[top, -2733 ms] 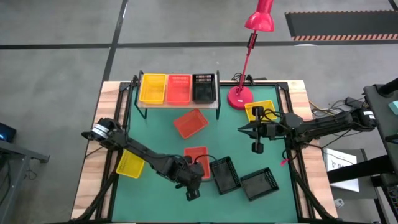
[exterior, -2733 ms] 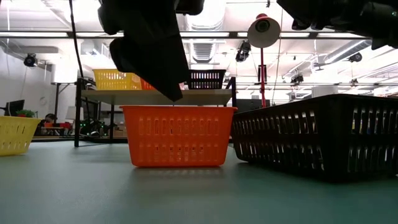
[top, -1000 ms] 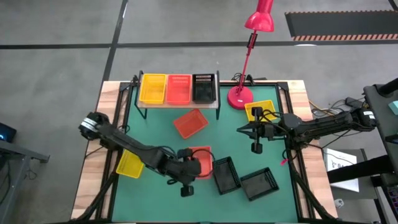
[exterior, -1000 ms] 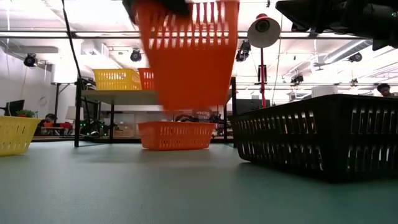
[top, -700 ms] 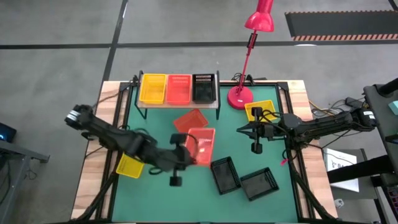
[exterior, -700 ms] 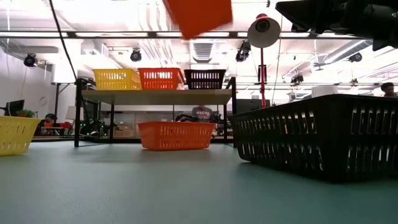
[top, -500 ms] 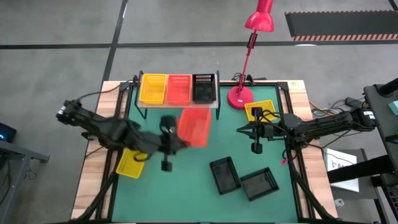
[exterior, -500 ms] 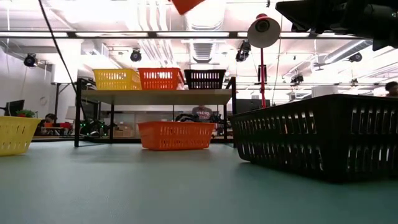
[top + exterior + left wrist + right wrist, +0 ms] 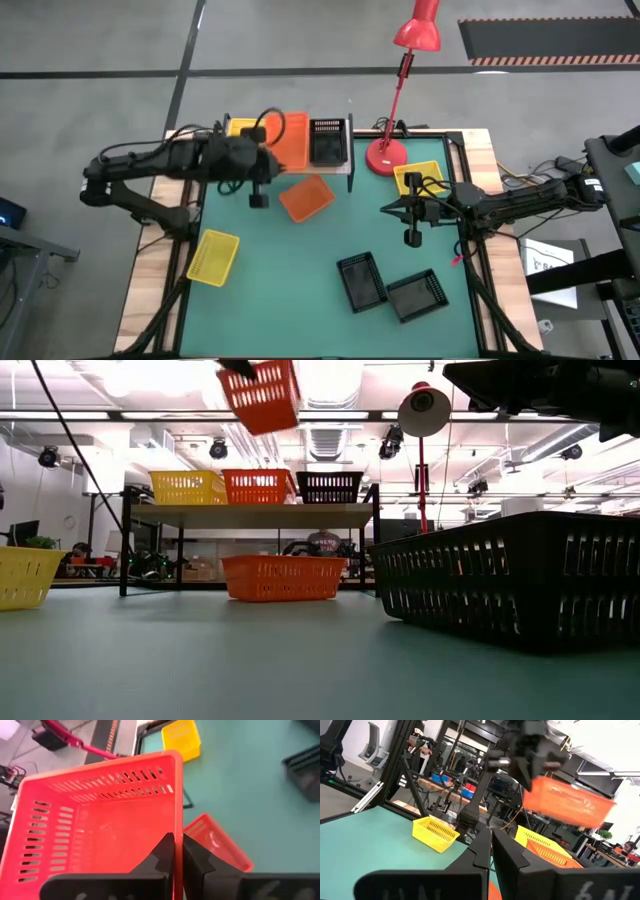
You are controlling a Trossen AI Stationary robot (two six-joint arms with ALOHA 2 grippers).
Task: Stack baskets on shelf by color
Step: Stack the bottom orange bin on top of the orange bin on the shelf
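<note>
My left gripper (image 9: 270, 152) is shut on a red-orange basket (image 9: 291, 140) and holds it in the air over the shelf (image 9: 290, 168). On the shelf stand a yellow basket (image 9: 187, 487), a red-orange basket (image 9: 258, 486) and a black basket (image 9: 332, 487) in a row. Another red-orange basket (image 9: 305, 198) lies on the green table just in front of the shelf. My right gripper (image 9: 388, 208) waits shut at the table's right, raised over a yellow basket (image 9: 418, 178). My left gripper pinches one side wall (image 9: 176, 827) of the red-orange basket at its rim, one finger (image 9: 162, 851) inside the basket and one outside. The fingers come from the table's left, slanting down. The basket hangs clear of the shelf, tilted (image 9: 262, 395).
A yellow basket (image 9: 213, 256) lies near the table's left edge. Two black baskets (image 9: 362, 280) (image 9: 415, 295) lie at the near right. A red desk lamp (image 9: 385, 155) stands right of the shelf, its head high above the far edge.
My left gripper has carried the red-orange basket up from over the table's near middle toward the far edge, to above the shelf, rolling and tipping it on the way. It has closed on the basket.
</note>
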